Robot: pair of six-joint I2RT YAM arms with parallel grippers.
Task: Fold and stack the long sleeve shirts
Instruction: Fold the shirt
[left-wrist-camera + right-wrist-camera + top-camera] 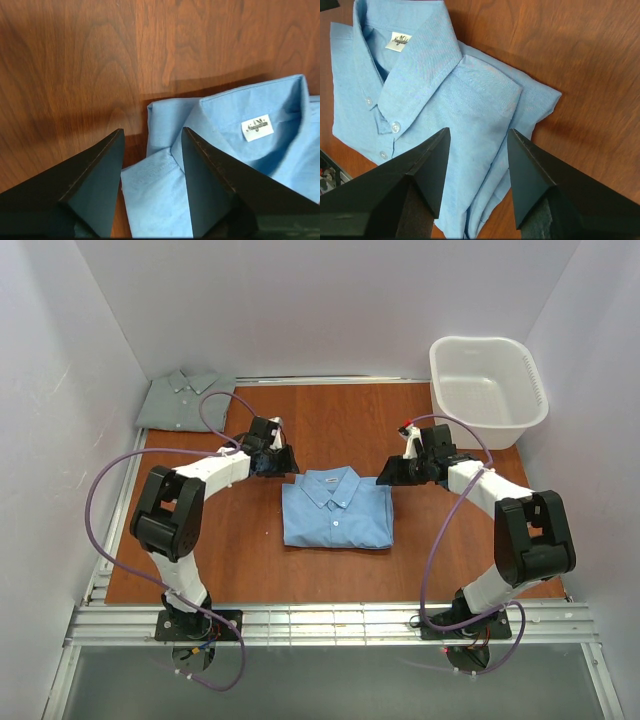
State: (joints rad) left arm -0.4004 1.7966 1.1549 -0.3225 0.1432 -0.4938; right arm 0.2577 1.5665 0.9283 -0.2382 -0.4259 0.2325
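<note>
The light sky-blue shirt (336,508) lies folded, collar up, in the middle of the wooden table (240,560). The grey-green shirt (184,398) lies folded at the far left corner. My left gripper (287,464) is open above the blue shirt's far left corner (160,185), holding nothing. My right gripper (385,478) is open above the blue shirt's far right edge (475,145), holding nothing. The collar with its white label shows in both wrist views.
A white plastic basket (487,390) stands at the far right corner. White walls close in the table on three sides. Purple cables loop from both arms. A metal rail (330,625) runs along the near edge.
</note>
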